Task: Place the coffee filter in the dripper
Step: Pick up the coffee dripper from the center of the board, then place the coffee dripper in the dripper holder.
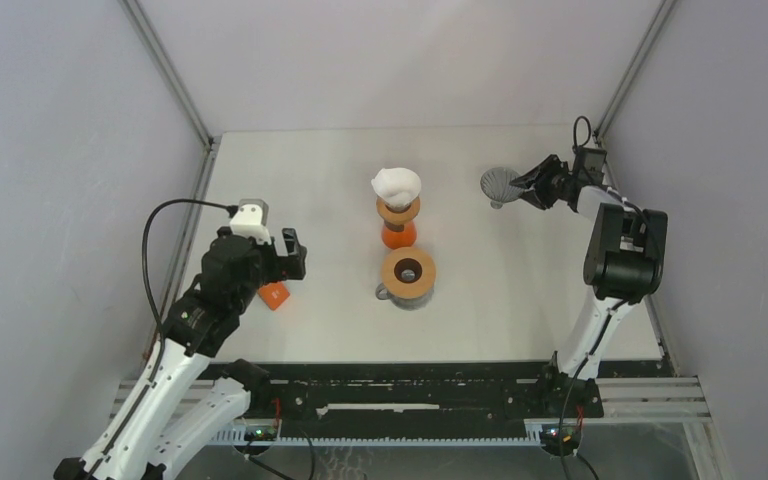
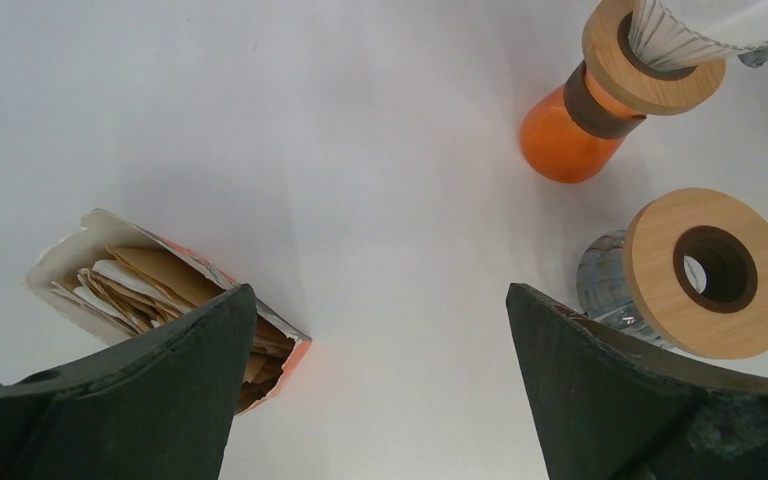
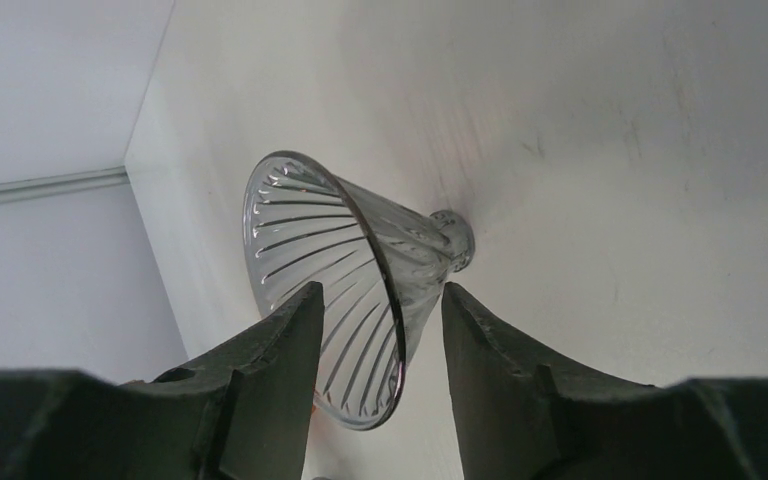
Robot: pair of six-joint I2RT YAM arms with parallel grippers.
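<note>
A clear ribbed glass dripper [image 1: 500, 183] stands at the back right of the table. My right gripper [image 1: 532, 187] is open and straddles its rim. In the right wrist view the dripper [image 3: 310, 230] has one finger inside the cone and one outside, with a gap on each side of the gripper's midpoint [image 3: 380, 300]. A white coffee filter [image 1: 397, 184] sits in the wooden collar of an orange carafe [image 1: 398, 234]; it also shows in the left wrist view [image 2: 675, 35]. My left gripper [image 1: 292, 256] is open and empty above the table [image 2: 380, 330].
A torn orange box of paper filters [image 1: 274, 295] lies by the left gripper and shows in the left wrist view [image 2: 150, 290]. A clear glass carafe with a wooden collar [image 1: 407, 275] stands in front of the orange carafe. Enclosure walls surround the table.
</note>
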